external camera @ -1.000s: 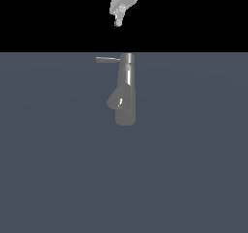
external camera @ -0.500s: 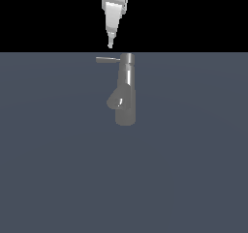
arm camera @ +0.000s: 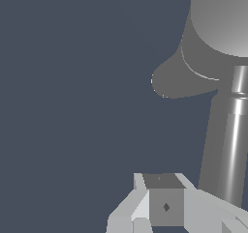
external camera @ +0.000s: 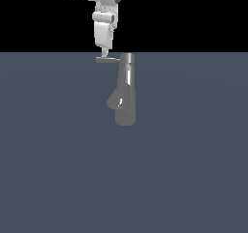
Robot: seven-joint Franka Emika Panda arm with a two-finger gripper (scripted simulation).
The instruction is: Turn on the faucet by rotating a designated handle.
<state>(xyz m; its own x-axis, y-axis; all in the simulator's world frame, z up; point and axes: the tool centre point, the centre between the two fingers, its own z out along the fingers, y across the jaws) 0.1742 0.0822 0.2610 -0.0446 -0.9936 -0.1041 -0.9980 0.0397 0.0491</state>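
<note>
— What else is there in the scene?
— Only a flat dark blue-grey floor (external camera: 58, 169), plain and smooth.
— And behind it?
— A black background (external camera: 193, 14) above the floor's straight far edge.
</note>
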